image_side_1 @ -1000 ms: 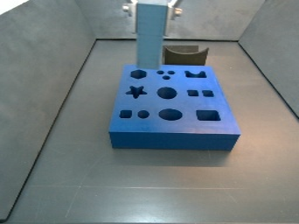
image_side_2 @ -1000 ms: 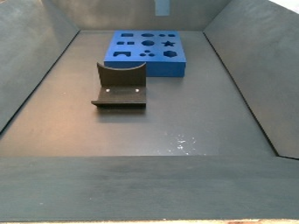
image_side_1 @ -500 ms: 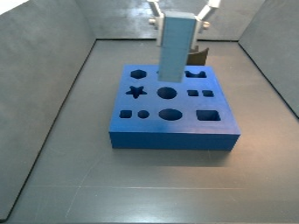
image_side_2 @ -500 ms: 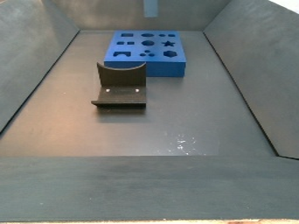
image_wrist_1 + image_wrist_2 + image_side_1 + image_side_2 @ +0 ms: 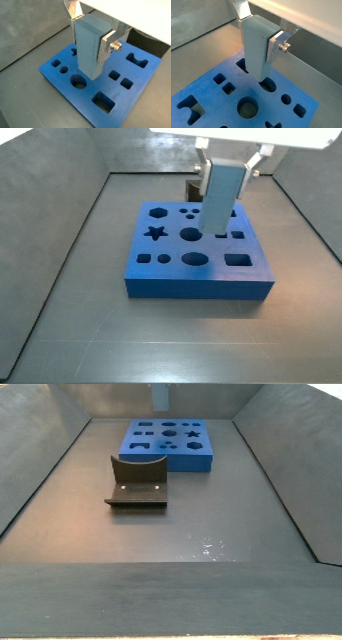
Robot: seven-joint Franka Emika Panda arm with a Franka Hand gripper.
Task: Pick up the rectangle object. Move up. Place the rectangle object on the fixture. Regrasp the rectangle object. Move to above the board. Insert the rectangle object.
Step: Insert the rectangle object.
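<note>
The gripper (image 5: 92,31) is hanging above the blue board (image 5: 63,82), its flat silver fingers (image 5: 109,46) clamping the upper part of the rectangle object (image 5: 88,52) between them. In both wrist views the pale grey-blue block is standing upright, its long axis pointing down toward the board's top face, and its lower end is sitting over the holes near the middle of the board; whether it is touching the surface cannot be told. In a wrist view (image 5: 256,46) the block's bottom edge is lying just beside a round hole (image 5: 248,107), with a screw head showing on the silver finger plate (image 5: 278,46).

In a side view the rectangle object (image 5: 222,193) is appearing in front of the far half of the board (image 5: 201,278), held by the gripper (image 5: 234,156) near the top edge of the frame. The board is resting on the dark floor of the grey-walled bin (image 5: 80,338), toward its far wall.

In a side view the fixture (image 5: 138,482) is standing on the floor just beside the near edge of the board (image 5: 171,446), apart from it. Most of the rectangle object (image 5: 160,396) is showing at the top edge there.
</note>
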